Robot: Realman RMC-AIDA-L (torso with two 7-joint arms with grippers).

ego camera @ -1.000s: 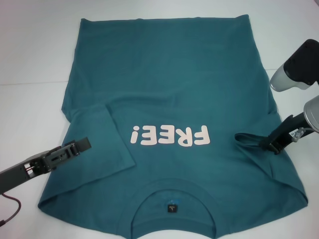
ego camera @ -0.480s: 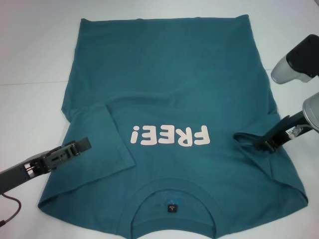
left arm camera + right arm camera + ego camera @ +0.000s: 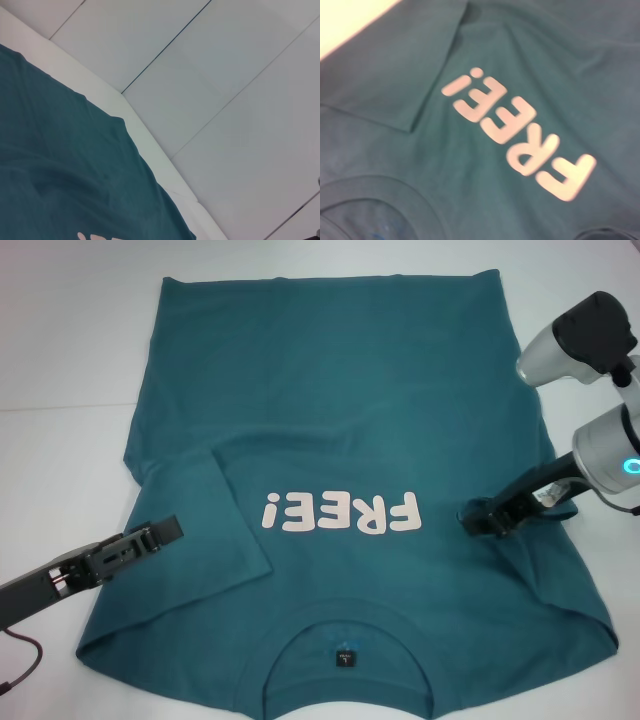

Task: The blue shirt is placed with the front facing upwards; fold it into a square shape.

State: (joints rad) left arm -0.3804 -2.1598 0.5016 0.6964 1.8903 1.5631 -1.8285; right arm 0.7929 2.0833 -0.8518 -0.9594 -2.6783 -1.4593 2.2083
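Note:
The blue shirt [image 3: 340, 410] lies front up on the white table [image 3: 60, 340], collar and dark neck label [image 3: 345, 657] toward me. Pale pink "FREE!" lettering [image 3: 340, 512] crosses the chest and fills the right wrist view [image 3: 520, 135]. The sleeve on my left [image 3: 215, 525] lies folded flat onto the chest. My right gripper [image 3: 480, 517] is shut on the other sleeve's edge, held bunched just right of the lettering. My left gripper [image 3: 165, 532] hovers at the shirt's left edge, holding nothing.
The right arm's grey elbow [image 3: 575, 340] hangs above the shirt's right side. A dark cable [image 3: 25, 665] loops on the table under the left arm. The left wrist view shows the shirt [image 3: 60, 175], the table edge [image 3: 150, 150] and a white panelled wall beyond.
My right gripper has moved inward toward the lettering, dragging the sleeve edge with it, and the elbow swung in too. The left arm has stayed still.

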